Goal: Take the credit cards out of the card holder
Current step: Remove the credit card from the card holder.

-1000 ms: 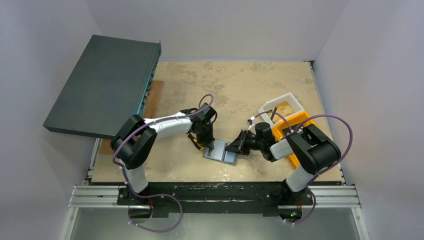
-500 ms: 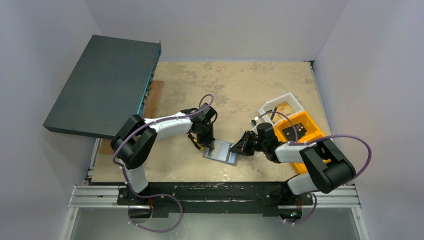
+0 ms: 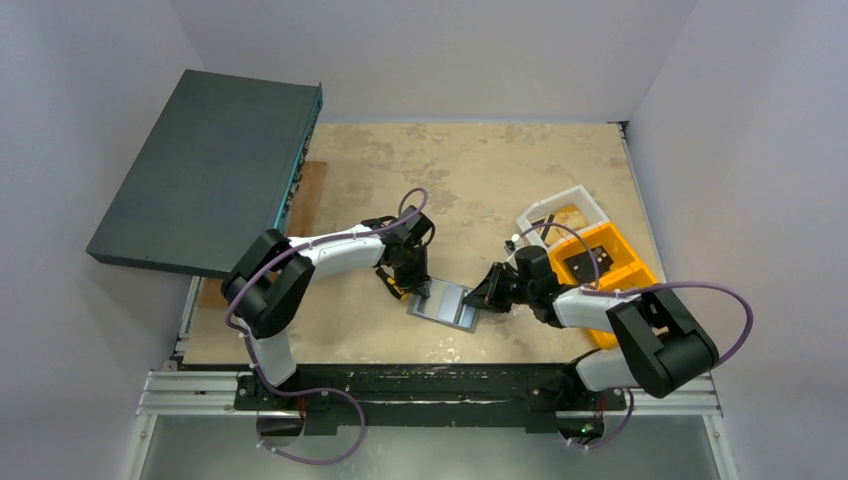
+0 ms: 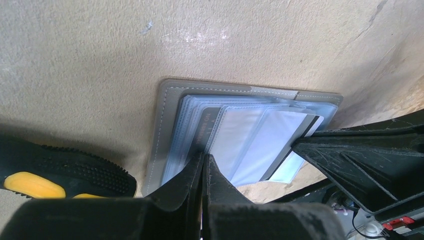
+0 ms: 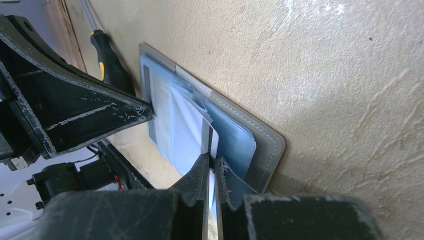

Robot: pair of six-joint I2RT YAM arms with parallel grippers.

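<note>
The card holder (image 3: pixel 447 303) lies open and flat on the bench (image 3: pixel 480 170), near the front edge and between the two arms. Its long axis runs left to right, dipping slightly toward the right arm. Its grey cover faces down and the pale blue sleeves face up.

The left gripper (image 3: pixel 418 290) has its jaws together, tips pressing on the sleeves at the holder's left end. The right gripper (image 3: pixel 478 297) meets the right end, jaws clamped on the edge of a credit card (image 5: pixel 192 125).

An orange bin (image 3: pixel 632 272) and a clear bin (image 3: pixel 582 197) sit side by side right of the holder. Both hold small dark items too small to identify.

From the left wrist, the holder's stitched grey rim (image 4: pixel 170 110), the fanned sleeves and the white card (image 4: pixel 280 140) with its dark stripe show plainly. The left jaws (image 4: pixel 202 162) are closed over the sleeves. From the right wrist, the right jaws (image 5: pixel 211 162) pinch the card's edge above the grey cover (image 5: pixel 265 140).

A black-and-yellow screwdriver (image 5: pixel 107 60) lies just beside the holder, barely visible from above. Only the top view shows the large dark box (image 3: pixel 200 170) at the far left.
</note>
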